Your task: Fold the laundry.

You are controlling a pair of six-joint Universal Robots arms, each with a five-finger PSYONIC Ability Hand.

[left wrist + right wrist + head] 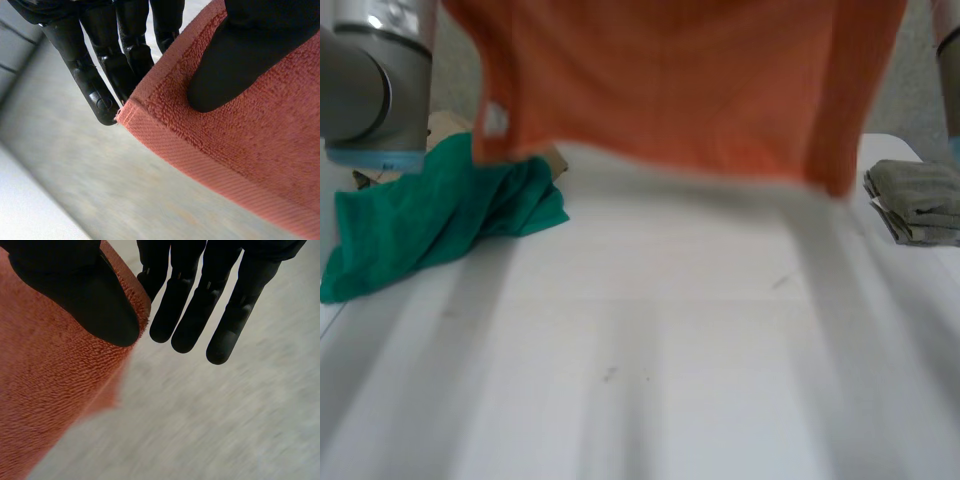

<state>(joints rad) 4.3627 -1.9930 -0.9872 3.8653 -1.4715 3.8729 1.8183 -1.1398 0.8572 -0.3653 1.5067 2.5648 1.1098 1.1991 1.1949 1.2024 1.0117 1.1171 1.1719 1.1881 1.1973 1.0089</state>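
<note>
Above the far edge of the white table (pixel 670 350) hangs an orange terry towel (pixel 680 90), lifted clear of the surface and stretched wide, its lower hem sagging a little towards the middle. Its face is a short looped pile, bordered by a flat, tightly woven hem band that meets in a square corner. The left hand (pixel 235 65) pinches that corner: its thumb presses onto the pile just inside the hem, while its straight fingers (pixel 95 85) lie close together behind the cloth. The right hand (pixel 95 300) pinches the towel at its other upper edge, thumb flat on the fuzzy pile and straight fingers (pixel 190 315) side by side past the edge, the nearest one partly behind the cloth. At the table's far left corner lies a crumpled green cloth (pixel 440 215), soft and loosely bunched, below the grey joint and light-blue cap of the left arm (pixel 370 80). By the far right edge sits a folded grey-olive cloth (pixel 920 200), squared into a thick stack. The tabletop is smooth and matt, marked by a few faint scuffs. Beyond its far right corner shows a grey speckled floor (pixel 910 90).
</note>
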